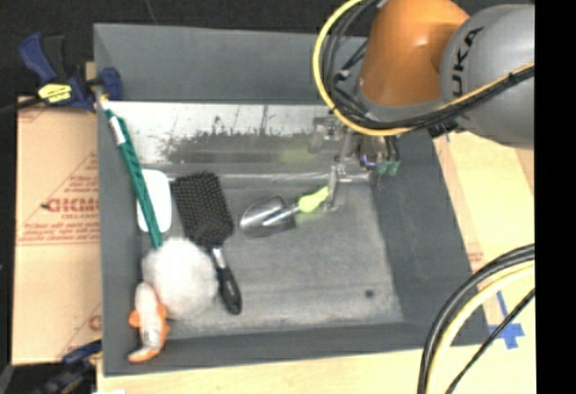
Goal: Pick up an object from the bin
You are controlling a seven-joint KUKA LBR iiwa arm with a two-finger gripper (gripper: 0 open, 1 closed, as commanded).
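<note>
My gripper [336, 188] hangs low in the right middle of the bin, under the orange wrist cover. Its tip is right at the yellow-green handle end of a small metal scoop [268, 215]. The scoop lies on the bin floor with its shiny bowl pointing left. Whether the handle is gripped or only touched is hidden. A black hairbrush [203, 210] lies left of the scoop, its handle running down toward the front.
A white fluffy ball [183, 280] and an orange-and-white toy [148, 325] sit in the front left corner. A long green-handled stick [136, 176] and a white oval object [160, 194] lie along the left wall. The arm reaches in from the right.
</note>
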